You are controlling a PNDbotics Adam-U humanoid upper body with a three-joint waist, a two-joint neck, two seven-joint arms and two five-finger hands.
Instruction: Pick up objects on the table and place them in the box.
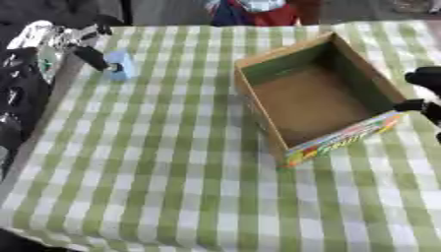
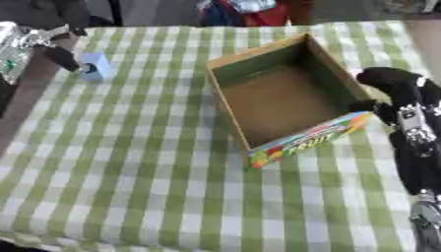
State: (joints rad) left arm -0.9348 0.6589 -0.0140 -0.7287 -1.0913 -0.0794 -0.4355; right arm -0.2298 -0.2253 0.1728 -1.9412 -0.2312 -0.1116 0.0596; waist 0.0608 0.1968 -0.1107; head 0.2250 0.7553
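Left arm enters from the upper left corner, silver and black; the left hand (image 1: 89, 55) is extended with dark fingers (image 1: 96, 60) angled down and rightward, apparently straight. Right hand (image 2: 398, 91) sits at the right edge, curved inward, its black forearm trailing down toward the lower right corner.

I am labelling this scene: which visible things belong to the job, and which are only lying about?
Job:
- blue object, at the left hand
- box, open
- right hand, beside the box

Lying about:
- checked tablecloth
- red and blue items beyond the table
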